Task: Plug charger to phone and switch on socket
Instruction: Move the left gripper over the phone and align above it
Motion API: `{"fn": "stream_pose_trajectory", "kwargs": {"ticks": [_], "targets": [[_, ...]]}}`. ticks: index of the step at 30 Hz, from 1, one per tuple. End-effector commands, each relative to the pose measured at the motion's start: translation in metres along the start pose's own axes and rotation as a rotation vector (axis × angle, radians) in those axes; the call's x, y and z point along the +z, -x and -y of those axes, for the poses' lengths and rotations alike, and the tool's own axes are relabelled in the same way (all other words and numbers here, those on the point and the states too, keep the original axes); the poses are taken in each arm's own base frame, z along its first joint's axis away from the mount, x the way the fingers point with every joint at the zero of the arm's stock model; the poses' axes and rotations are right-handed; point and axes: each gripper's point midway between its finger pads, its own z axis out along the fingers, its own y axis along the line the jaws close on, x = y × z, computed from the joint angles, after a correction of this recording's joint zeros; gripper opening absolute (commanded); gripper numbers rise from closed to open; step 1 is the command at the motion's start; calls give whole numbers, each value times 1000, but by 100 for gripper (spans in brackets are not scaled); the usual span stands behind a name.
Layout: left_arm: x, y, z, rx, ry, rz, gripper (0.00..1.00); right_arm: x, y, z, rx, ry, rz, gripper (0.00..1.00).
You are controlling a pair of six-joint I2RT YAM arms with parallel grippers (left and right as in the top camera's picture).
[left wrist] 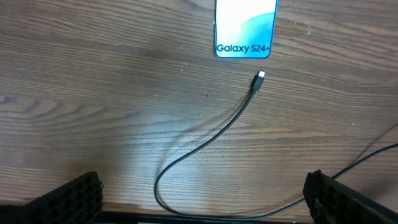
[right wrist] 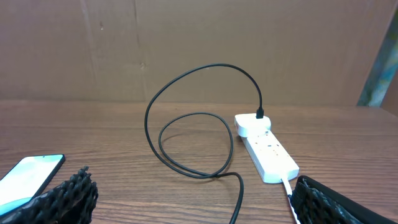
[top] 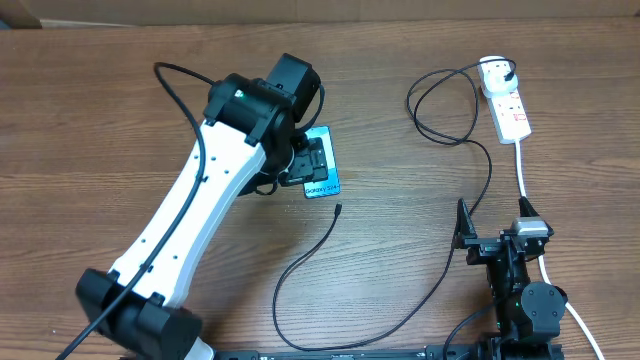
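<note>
- The charger is a thin black cable lying in loose loops on the desk. It looks light and limp, so a hold on the cord itself would likely let the end droop and swing.
- Its connector tip lies flat just beside the phone's lettered end, angled toward it but not touching. The short stiff housing behind the metal tip looks like the best place to pinch. It is small and narrow, so the hold must be square or it may twist.
- The phone lies flat, screen up and lit. It is slim with smooth glass and is probably light enough to slide when the tip is pushed in. Bracing its far end or sides would help.
- The white plug adapter appears seated at the far end of the socket, well apart from the phone. The strip is rigid, but it may shift when its switch is pressed.
- The left claw hovers over the phone area, spread wide and holding nothing.
- The right claw is raised near the desk's front edge, facing the socket. It is also spread wide and empty.
</note>
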Motion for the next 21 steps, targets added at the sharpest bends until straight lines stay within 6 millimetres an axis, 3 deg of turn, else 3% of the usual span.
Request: {"fn": "stream_pose_trajectory", "kwargs": {"ticks": [1, 10, 18, 21], "targets": [[10, -1, 9, -21, -13, -53, 100, 0, -1, 3, -1, -13, 7, 100], [12, -11, 4, -24, 9, -100, 100, 0, -1, 3, -1, -13, 7, 100], [-4, -29, -21, -97, 106, -108, 100, 0, -1, 3, -1, -13, 7, 100], [-11, -38, -13, -47, 90, -92, 100, 0, -1, 3, -1, -13, 7, 100]]}}
